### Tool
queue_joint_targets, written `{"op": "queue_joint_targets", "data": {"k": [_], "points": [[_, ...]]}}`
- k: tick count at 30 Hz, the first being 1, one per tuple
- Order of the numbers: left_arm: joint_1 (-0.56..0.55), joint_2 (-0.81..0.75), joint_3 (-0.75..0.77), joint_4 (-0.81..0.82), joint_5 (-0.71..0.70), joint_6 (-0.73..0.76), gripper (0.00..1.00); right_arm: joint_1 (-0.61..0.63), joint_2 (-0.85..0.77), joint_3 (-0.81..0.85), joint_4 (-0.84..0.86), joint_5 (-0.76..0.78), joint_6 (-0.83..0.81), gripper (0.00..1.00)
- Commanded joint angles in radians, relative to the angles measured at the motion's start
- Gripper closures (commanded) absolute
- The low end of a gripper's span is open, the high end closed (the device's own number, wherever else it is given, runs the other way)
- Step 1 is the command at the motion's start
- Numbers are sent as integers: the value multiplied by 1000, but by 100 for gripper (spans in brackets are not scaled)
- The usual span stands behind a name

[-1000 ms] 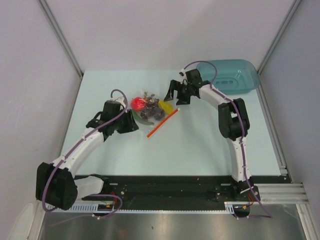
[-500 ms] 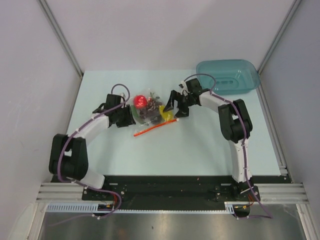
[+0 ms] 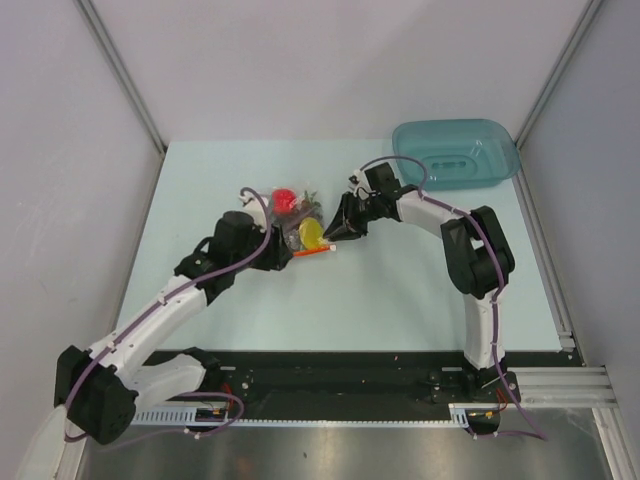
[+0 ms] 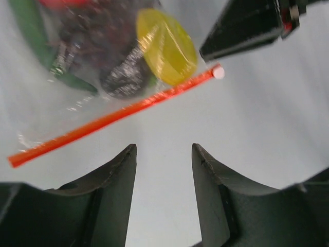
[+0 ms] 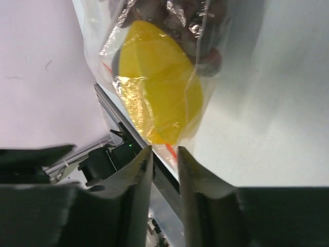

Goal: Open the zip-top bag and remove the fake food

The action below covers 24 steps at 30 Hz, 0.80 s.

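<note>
Left gripper jaws half open, empty, just short of zipper. Bag lies between both grippers, food inside. Right gripper jaws nearly closed at slider end; hold unclear. Risk: pinch slips, bag drags instead of opening

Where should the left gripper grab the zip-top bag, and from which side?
Probably the white slider tab end of the zipper strip, beside the right gripper. Come from the left gripper's side: the strip lies flat along that edge of the zip-top bag, with the fake food bulging behind it.
</note>
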Motion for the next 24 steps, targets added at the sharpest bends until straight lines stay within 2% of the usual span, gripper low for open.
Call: {"op": "queue_joint_targets", "data": {"k": [1, 2, 4, 5, 8, 13, 19, 24], "points": [[-106, -25, -16, 35, 38, 13, 49, 23, -61, -14, 28, -46, 19, 77], [-126, -27, -19, 35, 27, 33, 49, 24, -63, -14, 32, -50, 29, 80], [-188, -24, -16, 32, 0, 53, 45, 32, -67, -14, 38, -54, 45, 96], [-208, -22, -11, 37, -11, 65, 43, 35, -69, -14, 37, -54, 65, 100], [-298, -5, 2, 46, -55, 148, 32, 38, -90, -14, 14, -57, 99, 100], [-351, 56, 36, 52, -150, 269, 29, 40, -159, -14, -24, -40, 213, 100], [-351, 85, 36, 109, -319, 472, 34, 55, -193, -14, -52, -30, 350, 100], [-351, 87, 68, 170, -370, 584, 40, 60, -225, -14, -80, 1, 428, 100]]}}
